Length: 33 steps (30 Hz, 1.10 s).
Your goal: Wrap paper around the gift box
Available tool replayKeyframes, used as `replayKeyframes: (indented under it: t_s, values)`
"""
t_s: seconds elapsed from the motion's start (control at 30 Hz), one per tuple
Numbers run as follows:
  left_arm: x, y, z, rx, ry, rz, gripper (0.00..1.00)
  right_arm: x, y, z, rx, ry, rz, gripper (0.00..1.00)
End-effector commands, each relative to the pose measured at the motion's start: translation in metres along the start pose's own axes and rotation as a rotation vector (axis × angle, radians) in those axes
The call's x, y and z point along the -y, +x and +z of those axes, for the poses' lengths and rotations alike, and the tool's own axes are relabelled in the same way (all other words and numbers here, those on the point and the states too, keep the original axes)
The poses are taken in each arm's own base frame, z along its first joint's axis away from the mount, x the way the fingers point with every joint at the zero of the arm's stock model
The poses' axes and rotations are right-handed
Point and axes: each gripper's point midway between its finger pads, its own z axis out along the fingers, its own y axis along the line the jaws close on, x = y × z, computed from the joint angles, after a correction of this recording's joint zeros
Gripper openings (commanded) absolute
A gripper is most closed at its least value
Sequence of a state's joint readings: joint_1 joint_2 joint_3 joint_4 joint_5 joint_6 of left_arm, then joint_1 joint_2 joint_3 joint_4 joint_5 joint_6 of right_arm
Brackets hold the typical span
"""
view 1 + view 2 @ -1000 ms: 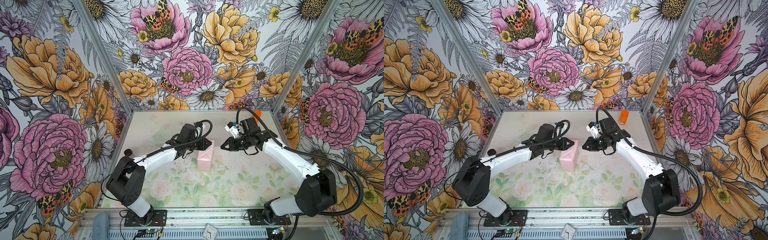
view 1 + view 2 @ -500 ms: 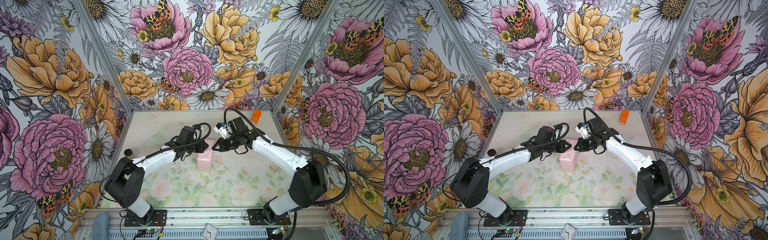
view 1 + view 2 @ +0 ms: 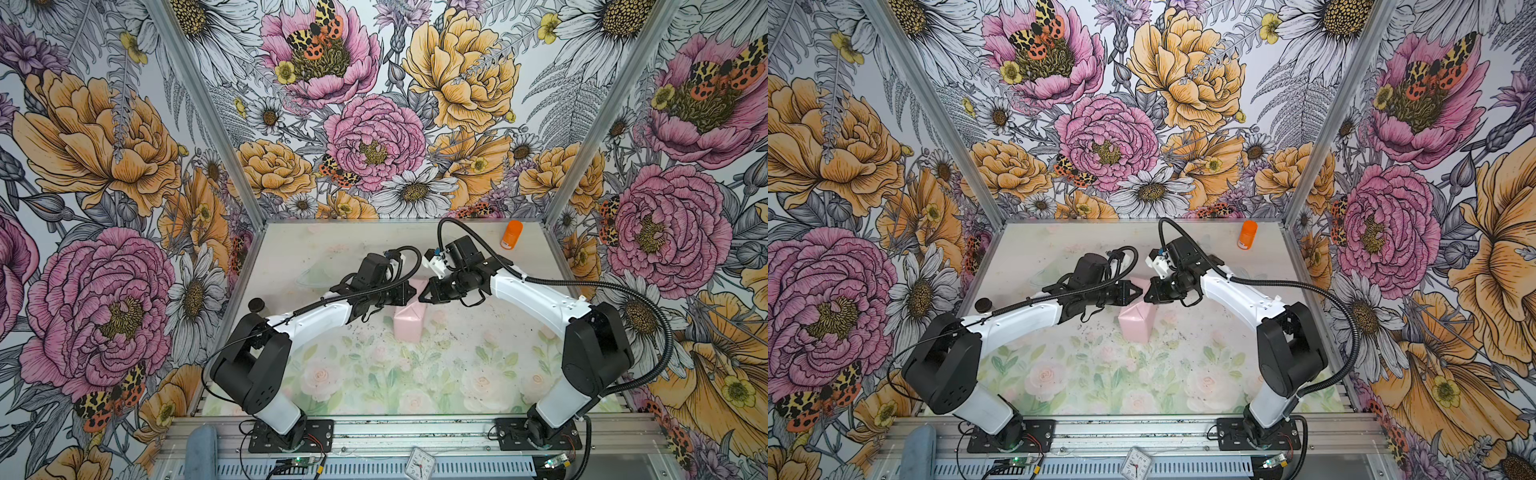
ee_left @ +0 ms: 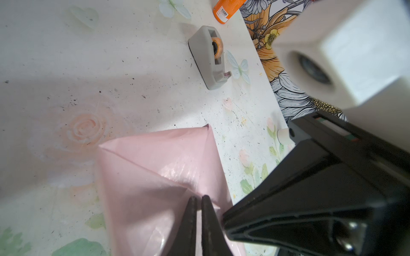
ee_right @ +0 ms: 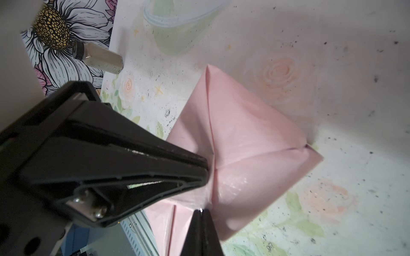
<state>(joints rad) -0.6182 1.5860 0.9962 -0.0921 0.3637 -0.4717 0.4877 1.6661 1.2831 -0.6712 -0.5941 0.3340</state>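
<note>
The paper (image 3: pixel 409 322) (image 3: pixel 1136 322) stands mid-table as a pale pink folded parcel, peaked at the top. The gift box is hidden inside it. My left gripper (image 3: pixel 412 293) (image 3: pixel 1139 291) comes in from the left and is shut on the raised top fold; in the left wrist view a strip of the paper (image 4: pixel 155 177) shows between its fingers (image 4: pixel 192 212). My right gripper (image 3: pixel 421 297) (image 3: pixel 1146 296) meets it tip to tip from the right. In the right wrist view it (image 5: pixel 200 211) is pinched shut on the paper (image 5: pixel 244 144) at the crease, beside my left gripper (image 5: pixel 205 172).
A grey tape dispenser (image 4: pixel 209 57) sits behind the right arm, hidden from the top views. An orange tube (image 3: pixel 512 235) (image 3: pixel 1248 235) lies at the back right. A small black-capped jar (image 5: pixel 97 57) (image 3: pixel 256 306) stands at the left edge. A clear plastic lid (image 3: pixel 316 276) lies back left.
The right arm swung left to the parcel's top and met the left gripper. Both grippers closed on the raised fold. The parcel stayed where it was.
</note>
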Motion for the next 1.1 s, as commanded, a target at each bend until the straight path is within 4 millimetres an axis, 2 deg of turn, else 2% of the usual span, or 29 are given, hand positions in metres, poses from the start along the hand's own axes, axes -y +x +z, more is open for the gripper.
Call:
replayKeyframes:
  t_s: [0.0,0.17,0.37,0.47,0.63,0.7,0.8,0.93,1.07]
  values:
    - [-0.029,0.011,-0.001,-0.018,-0.077,-0.039,0.10,0.027,0.013,0.011,-0.024,0.081,0.055,0.00]
    - [-0.042,0.009,-0.007,-0.004,-0.107,-0.051,0.11,0.036,0.027,0.009,-0.032,0.111,0.078,0.00]
    - [-0.045,0.002,-0.014,0.022,-0.120,-0.051,0.11,0.034,0.028,0.008,-0.034,0.100,0.078,0.00]
    - [-0.037,-0.008,-0.022,0.052,-0.103,-0.037,0.11,0.020,0.019,0.001,-0.009,0.068,0.049,0.00]
    - [-0.011,-0.028,-0.043,0.125,-0.087,0.007,0.13,-0.022,-0.007,-0.027,0.083,-0.006,-0.044,0.02]
    - [-0.005,-0.030,-0.048,0.137,-0.083,0.015,0.14,-0.034,-0.015,-0.038,0.118,-0.020,-0.072,0.06]
    - [-0.006,-0.030,-0.052,0.144,-0.090,0.015,0.14,-0.045,-0.022,-0.046,0.145,-0.034,-0.098,0.07]
    - [-0.007,-0.026,-0.051,0.137,-0.083,0.009,0.14,-0.051,-0.026,-0.041,0.134,-0.051,-0.112,0.05]
    - [-0.006,-0.023,-0.048,0.129,-0.073,0.005,0.14,-0.049,-0.026,-0.024,0.095,-0.054,-0.108,0.00]
